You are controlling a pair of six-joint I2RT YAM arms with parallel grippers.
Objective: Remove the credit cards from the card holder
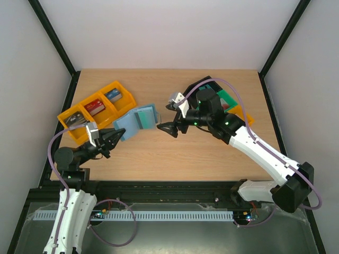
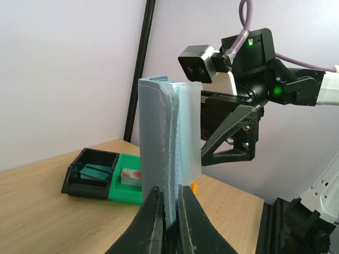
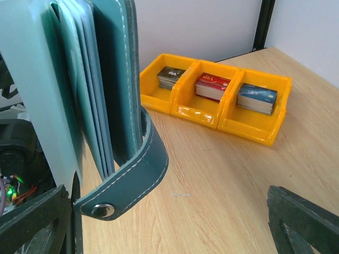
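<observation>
My left gripper (image 1: 109, 139) is shut on the lower edge of the blue card holder (image 1: 130, 123) and holds it up off the table, its black fingers (image 2: 153, 222) pinching the folded edge. The holder (image 2: 159, 137) stands upright in the left wrist view. Teal credit cards (image 3: 100, 100) show edge-on between its leaves, and its snap strap (image 3: 132, 177) hangs loose. My right gripper (image 1: 168, 117) is open just right of the holder. Its jaws stand wide (image 3: 169, 222), with the holder beside the left finger (image 3: 32, 222) and nothing gripped.
Three joined orange trays (image 1: 96, 108) with grey, red and blue blocks stand at the back left. A black tray (image 2: 90, 172) holding a teal card, a green tray (image 2: 124, 185) and an orange one (image 1: 241, 114) sit at the right, partly under the right arm.
</observation>
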